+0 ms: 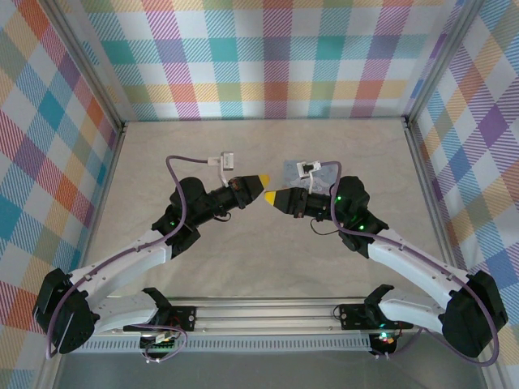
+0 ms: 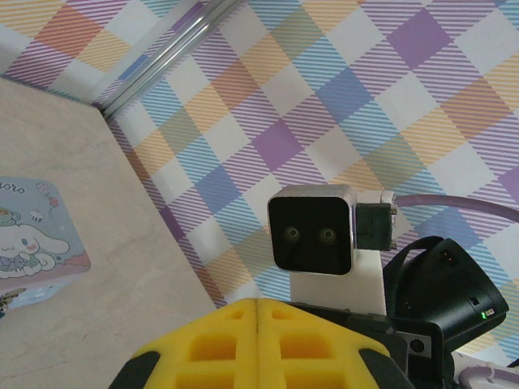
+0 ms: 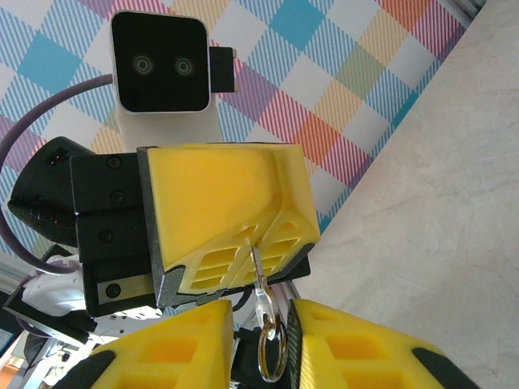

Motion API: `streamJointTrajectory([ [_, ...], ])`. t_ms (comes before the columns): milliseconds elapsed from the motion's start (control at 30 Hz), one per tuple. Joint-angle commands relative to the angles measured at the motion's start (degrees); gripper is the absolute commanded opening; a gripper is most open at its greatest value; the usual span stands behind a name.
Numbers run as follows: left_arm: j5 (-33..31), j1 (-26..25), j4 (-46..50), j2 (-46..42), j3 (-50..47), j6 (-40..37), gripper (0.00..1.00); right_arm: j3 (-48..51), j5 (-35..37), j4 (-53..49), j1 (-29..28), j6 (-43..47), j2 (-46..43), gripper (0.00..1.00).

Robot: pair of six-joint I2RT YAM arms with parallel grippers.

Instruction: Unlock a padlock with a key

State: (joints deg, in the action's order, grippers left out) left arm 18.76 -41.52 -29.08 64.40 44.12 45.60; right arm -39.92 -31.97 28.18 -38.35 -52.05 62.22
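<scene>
Right wrist: thin silvery metal key (image 3: 259, 279) pinched at the tip of the tightly closed left gripper (image 3: 251, 239), its small ring (image 3: 270, 354) dangling in the narrow gap of the slightly parted right gripper (image 3: 261, 314), above the beige table (image 3: 454, 203).

Both arms reach in from the near edge, elbows bent outward, wrists turned toward each other. Left gripper (image 1: 263, 179) is pinched tight on the key (image 3: 257, 261). Right gripper (image 1: 270, 197) sits nearly tip-to-tip with it, fingers slightly parted.
</scene>
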Motion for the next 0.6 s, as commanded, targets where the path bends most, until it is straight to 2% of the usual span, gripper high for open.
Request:
streamJointTrajectory([
  [0,-1.0,-0.7,-2.2,-0.2,0.0,0.2,0.0,-1.3,0.3,0.3,-0.3,0.1,-0.3,0.24],
  [100,-0.9,-0.7,-2.3,-0.2,0.0,0.2,0.0,-1.2,0.7,-0.1,-0.3,0.2,-0.5,0.2],
  [300,-0.7,-0.7,-2.4,-0.3,0.0,0.2,0.0,-1.3,1.9,-1.7,-0.3,0.5,-1.0,0.06],
  [433,-1.1,-0.7,-1.2,-0.5,0.1,0.0,0.01,-1.1,3.7,-5.4,-0.3,2.4,-2.5,0.03],
  [500,-1.6,-0.7,0.2,-1.0,0.1,-0.6,0.12,-1.1,4.7,-7.8,-0.3,3.8,-3.7,0.03],
  [567,-2.3,-0.6,2.0,-1.6,0.3,-1.4,0.31,-1.4,5.6,-11.2,-0.2,5.4,-4.6,0.02],
])
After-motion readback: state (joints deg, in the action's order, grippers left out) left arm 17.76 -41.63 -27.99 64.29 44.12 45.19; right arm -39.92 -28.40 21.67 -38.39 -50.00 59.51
